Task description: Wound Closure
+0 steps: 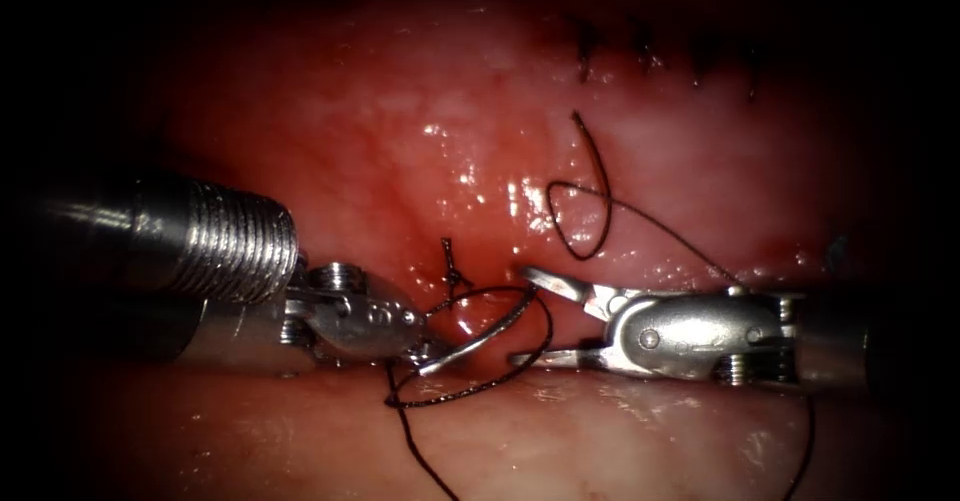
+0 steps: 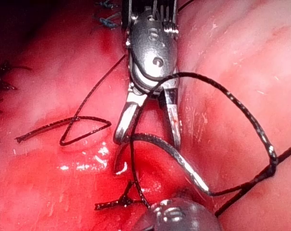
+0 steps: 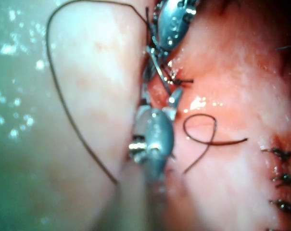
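Right, endoscope: your left tool [image 1: 425, 349] grips the needle [image 1: 480, 337] near its tail end, over the cut [image 1: 470, 261], not in the tissue [image 1: 400, 121]. Your right tool [image 1: 528, 319] sits just beside the needle tip w/ jaws wide, holding nothing. Thread [image 1: 590, 211] loops around the needle.

L wrist: right tool [image 2: 147, 132] spread above the needle [image 2: 176, 156].

R wrist: left tool [image 3: 157, 57] clamps the needle [image 3: 159, 72]; old stitches [image 3: 282, 178] well apart from it.

Thread [image 1: 470, 386] runs off the lower edge — needle [image 1: 478, 339] base hidden inside left pincer [image 1: 425, 353].
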Robot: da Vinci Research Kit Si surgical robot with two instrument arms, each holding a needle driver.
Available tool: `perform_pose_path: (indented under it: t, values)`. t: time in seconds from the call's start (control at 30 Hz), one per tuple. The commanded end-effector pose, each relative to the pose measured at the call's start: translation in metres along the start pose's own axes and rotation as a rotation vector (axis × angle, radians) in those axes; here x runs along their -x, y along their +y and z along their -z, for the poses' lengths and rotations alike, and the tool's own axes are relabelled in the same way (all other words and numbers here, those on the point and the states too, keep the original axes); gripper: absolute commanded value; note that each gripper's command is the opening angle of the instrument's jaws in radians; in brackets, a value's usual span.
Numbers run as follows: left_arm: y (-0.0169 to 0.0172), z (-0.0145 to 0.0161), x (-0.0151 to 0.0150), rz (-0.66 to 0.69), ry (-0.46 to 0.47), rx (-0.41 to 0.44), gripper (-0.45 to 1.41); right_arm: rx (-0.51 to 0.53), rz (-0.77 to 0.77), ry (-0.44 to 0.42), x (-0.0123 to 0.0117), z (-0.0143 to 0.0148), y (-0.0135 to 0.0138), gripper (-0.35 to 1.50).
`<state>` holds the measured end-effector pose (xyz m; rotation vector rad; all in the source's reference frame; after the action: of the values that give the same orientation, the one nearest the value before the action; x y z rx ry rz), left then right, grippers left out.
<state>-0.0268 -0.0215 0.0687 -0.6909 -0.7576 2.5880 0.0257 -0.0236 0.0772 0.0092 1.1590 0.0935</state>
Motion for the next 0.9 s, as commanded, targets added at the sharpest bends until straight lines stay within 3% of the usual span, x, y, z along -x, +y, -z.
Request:
perform_pose_path:
  t: [0.03, 0.23, 0.5, 0.63, 0.8, 0.9]
  values:
    - [0.0001, -0.0006, 0.0001, -0.004, -0.01, 0.005, -0.25, 0.012, -0.028, -0.007, -0.0006, 0.0005, 0.0, 1.48]
    - [0.0006, -0.0009, 0.0005, -0.009, -0.023, 0.014, -0.23, 0.099, -0.029, -0.055, -0.002, 0.0018, 0.0001, 1.48]
    - [0.0012, -0.0012, 0.0006, -0.024, -0.031, 0.033, -0.18, 0.238, 0.281, -0.168, -0.0039, 0.0004, -0.0008, 1.33]
    - [0.0015, -0.0012, 0.0003, -0.029, -0.031, 0.038, -0.18, 0.221, 0.35, -0.162, -0.0044, -0.0006, -0.0005, 1.26]
    - [0.0015, -0.0012, 0.0002, -0.038, -0.032, 0.044, -0.2, 0.199, 0.432, -0.077, -0.0051, -0.0025, 0.0005, 1.2]
    - [0.0015, -0.0012, 0.0002, -0.034, -0.032, 0.046, -0.2, 0.205, 0.437, -0.069, -0.0054, -0.0034, 0.0006, 1.18]
